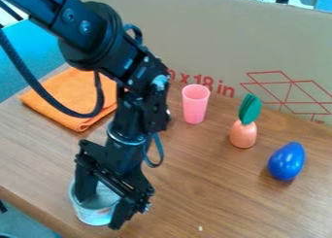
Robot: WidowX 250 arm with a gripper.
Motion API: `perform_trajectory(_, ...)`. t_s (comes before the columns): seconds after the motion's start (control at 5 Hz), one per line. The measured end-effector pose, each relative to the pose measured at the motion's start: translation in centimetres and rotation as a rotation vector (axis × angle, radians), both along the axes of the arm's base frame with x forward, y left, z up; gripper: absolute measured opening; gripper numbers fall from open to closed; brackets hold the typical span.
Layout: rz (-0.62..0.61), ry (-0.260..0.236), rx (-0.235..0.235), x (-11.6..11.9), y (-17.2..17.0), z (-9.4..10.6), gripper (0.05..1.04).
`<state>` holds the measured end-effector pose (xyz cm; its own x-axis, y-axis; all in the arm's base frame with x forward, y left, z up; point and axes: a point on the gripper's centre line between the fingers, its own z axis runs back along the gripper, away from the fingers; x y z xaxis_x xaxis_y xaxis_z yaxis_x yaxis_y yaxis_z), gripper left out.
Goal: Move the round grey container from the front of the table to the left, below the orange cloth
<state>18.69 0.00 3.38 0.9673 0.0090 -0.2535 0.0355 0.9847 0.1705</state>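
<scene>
The gripper [99, 213] hangs low at the lower left, open, its two fingers spread at a pale can [92, 219] with an open top. One finger is at the can's left part, seemingly inside the rim; the other comes down by its right side. Whether either finger touches the can, I cannot tell. Part of the can's rim is hidden behind the gripper.
Behind the arm lies a folded orange cloth [68, 98]. A pink cup [194, 104] stands upright near the cardboard wall [227, 33]. Farther right are an orange toy with green leaves [243, 133] and a blue egg-shaped object [287, 161] on the wooden table [214, 193].
</scene>
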Motion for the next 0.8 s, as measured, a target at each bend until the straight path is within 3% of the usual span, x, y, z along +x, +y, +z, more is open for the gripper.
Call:
perform_trajectory(0.4, 0.001, 0.019, 0.001, 0.5, 2.5, 0.5, 1.002)
perform_trajectory(0.8, 0.033, -0.028, 0.011, 0.8, 4.0, 2.1, 1.002)
